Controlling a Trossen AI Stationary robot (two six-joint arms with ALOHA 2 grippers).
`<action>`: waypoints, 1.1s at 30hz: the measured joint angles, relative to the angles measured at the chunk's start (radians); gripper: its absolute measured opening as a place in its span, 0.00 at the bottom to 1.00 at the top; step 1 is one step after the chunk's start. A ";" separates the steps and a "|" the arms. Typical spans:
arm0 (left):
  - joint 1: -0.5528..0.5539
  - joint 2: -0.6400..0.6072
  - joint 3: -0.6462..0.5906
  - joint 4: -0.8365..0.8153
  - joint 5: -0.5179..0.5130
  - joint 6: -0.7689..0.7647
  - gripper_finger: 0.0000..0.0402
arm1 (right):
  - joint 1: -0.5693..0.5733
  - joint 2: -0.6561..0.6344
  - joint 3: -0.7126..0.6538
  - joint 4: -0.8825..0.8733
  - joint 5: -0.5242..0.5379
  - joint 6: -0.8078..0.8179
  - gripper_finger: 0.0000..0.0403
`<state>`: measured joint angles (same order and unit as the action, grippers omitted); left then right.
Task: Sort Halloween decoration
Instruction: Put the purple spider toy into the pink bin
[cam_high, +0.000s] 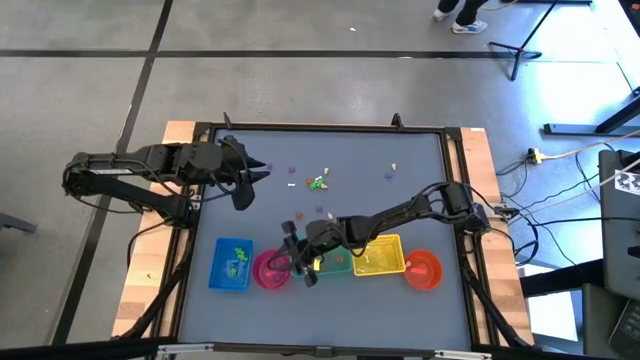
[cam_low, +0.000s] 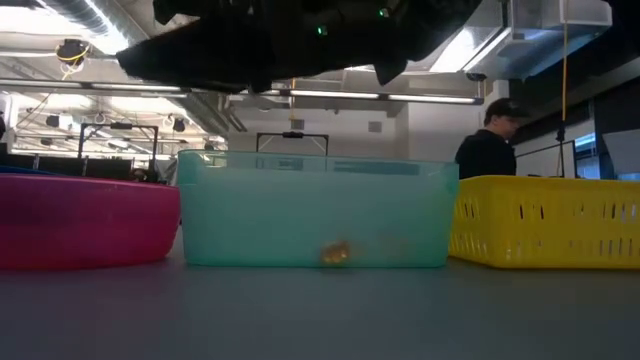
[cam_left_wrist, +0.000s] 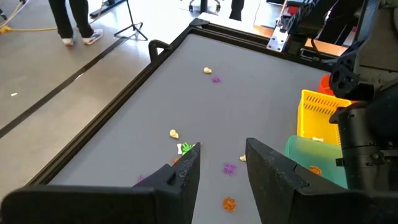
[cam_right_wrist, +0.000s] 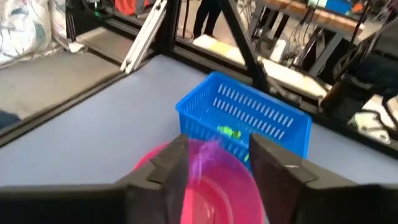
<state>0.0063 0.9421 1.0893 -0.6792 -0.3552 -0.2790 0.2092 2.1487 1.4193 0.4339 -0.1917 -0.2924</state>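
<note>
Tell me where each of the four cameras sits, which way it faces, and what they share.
High view: overhead, straight down on the table; both arms show, left gripper and right gripper.
Low view: at tabletop height, level across at the teal bin; dark arm parts overhead.
Left wrist view: past the left gripper, open, toward scattered trinkets.
Right wrist view: past the right gripper, open above the pink bowl, blue basket beyond.
Shared: the pink bowl appears in the low and right wrist views.
</note>
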 joint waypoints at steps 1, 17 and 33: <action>0.000 0.000 0.000 0.000 0.000 0.000 0.28 | 0.000 0.000 0.000 -0.011 0.000 0.000 0.45; 0.000 0.000 0.000 0.000 0.001 0.000 0.28 | -0.001 -0.046 -0.001 -0.149 0.000 -0.003 0.58; 0.112 0.125 0.001 0.107 -0.021 -0.029 0.42 | -0.130 -0.388 -0.188 -0.468 0.104 -0.099 0.58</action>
<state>0.1186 1.0675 1.0904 -0.5727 -0.3760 -0.3079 0.0788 1.7604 1.2314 -0.0338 -0.0878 -0.3916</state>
